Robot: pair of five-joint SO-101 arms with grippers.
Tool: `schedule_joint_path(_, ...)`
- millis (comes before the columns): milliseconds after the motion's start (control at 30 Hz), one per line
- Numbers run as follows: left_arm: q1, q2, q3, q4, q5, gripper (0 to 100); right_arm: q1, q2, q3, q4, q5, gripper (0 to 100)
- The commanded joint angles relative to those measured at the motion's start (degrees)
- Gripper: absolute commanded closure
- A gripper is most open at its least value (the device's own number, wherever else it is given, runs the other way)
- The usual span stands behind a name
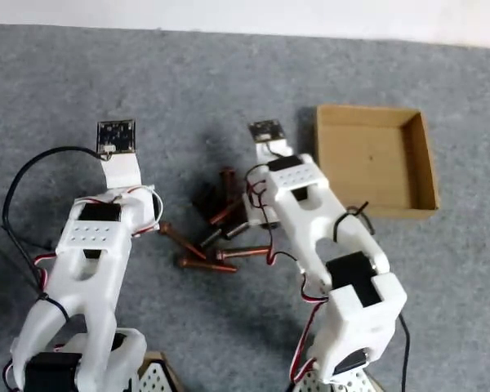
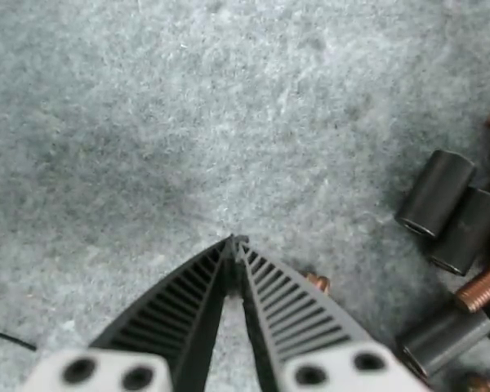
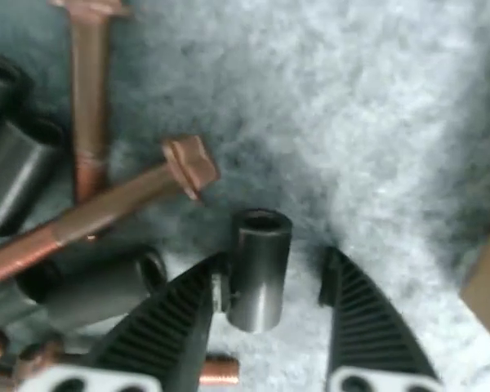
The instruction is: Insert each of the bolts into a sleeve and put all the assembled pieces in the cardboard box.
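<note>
My right gripper point(image 3: 273, 260) is open low over the grey carpet, with a black sleeve point(image 3: 260, 269) between its fingers point(image 3: 171, 318); one finger touches it and the other stands apart. Just beyond lie a copper bolt point(image 3: 131, 200) with a hex head, a second bolt point(image 3: 86, 98) and more sleeves point(image 3: 90, 286). My left gripper point(image 2: 233, 241) is shut on nothing above bare carpet, with sleeves point(image 2: 435, 193) and a bolt point(image 2: 482, 287) off to one side. In the high view the pile of bolts point(image 1: 208, 263) and sleeves point(image 1: 204, 200) lies between the two arms.
The cardboard box point(image 1: 416, 163) sits open at the right arm's point(image 1: 310, 212) far right side; its edge point(image 3: 486, 278) is close to my right gripper. The left arm point(image 1: 98, 245) stands left of the pile. Grey carpet covers the table.
</note>
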Motion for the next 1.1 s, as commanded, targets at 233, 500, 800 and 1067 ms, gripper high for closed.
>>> schedule_joint_path(233,0.48,0.13,-0.48,-0.79,0.35,99,0.4,0.92,0.04,-4.09,-0.44,99.7)
schedule_joint_path(500,0.48,0.13,-0.48,-0.88,0.53,99,0.48,-6.11,0.22,-1.27,-0.44,99.4)
schedule_joint_path(800,5.93,0.22,-0.48,-2.73,0.7,98,1.19,-24.75,15.96,-9.71,0.09,99.4)
schedule_joint_path(1067,10.77,-0.31,-1.27,1.85,16.0,88,2.07,-29.76,19.56,-11.74,0.09,99.4)
